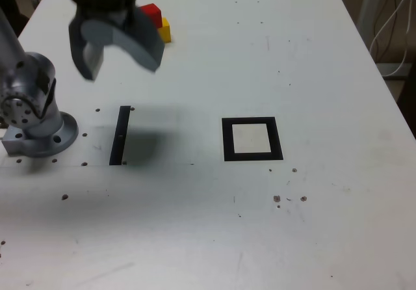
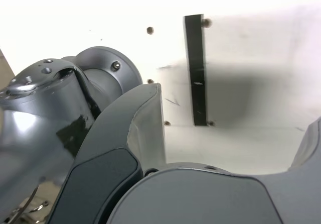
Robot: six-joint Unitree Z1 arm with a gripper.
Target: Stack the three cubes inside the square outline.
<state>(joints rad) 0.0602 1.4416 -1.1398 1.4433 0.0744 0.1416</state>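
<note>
Plainly the gripper (image 1: 120, 59) hangs wide open and empty in the upper left of the exterior frame, above the table (image 1: 195, 238) and close in front of the red cube (image 1: 151, 14) and yellow cube (image 1: 164, 30), which touch each other; no green cube shows, perhaps hidden behind the jaws; the square outline (image 1: 252, 138) sits bare right of centre, well apart from them. Since the two cubes abut, a descending jaw could, I judge, strike or nudge the neighbour, or pinch both; the narrow black strip (image 1: 120, 135) might also be mistaken for the target
</note>
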